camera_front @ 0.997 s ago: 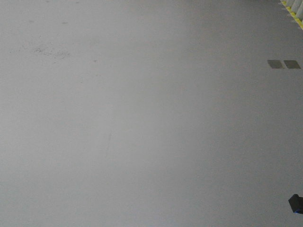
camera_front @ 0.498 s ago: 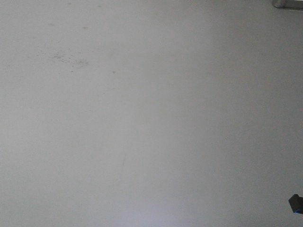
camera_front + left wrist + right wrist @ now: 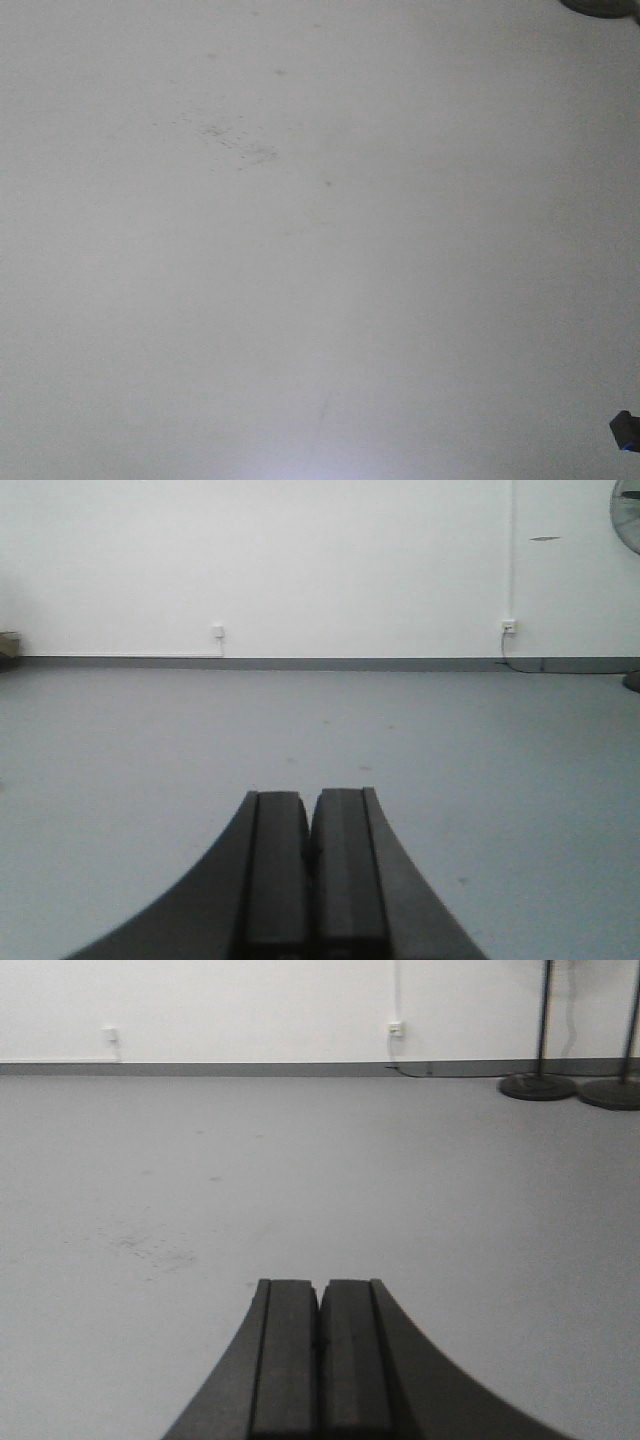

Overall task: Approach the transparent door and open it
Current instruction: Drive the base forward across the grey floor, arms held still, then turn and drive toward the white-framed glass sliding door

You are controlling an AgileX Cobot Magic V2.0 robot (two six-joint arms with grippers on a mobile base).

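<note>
Door absent from all three views, with the robot facing open floor (image 3: 320,300). Left pincer (image 3: 311,865) and right pincer (image 3: 320,1350) are pressed closed on nothing and held low and level, pointing ahead. This is likely a travel pose, with no handle yet in reach. Smooth and grey, the floor bears faint scuffs (image 3: 235,140). A white wall (image 3: 300,560) with grey skirting (image 3: 300,664) and sockets (image 3: 217,631) closes the room. A fan (image 3: 628,515) shows at one edge and two stand bases (image 3: 538,1087) sit near the wall.
</note>
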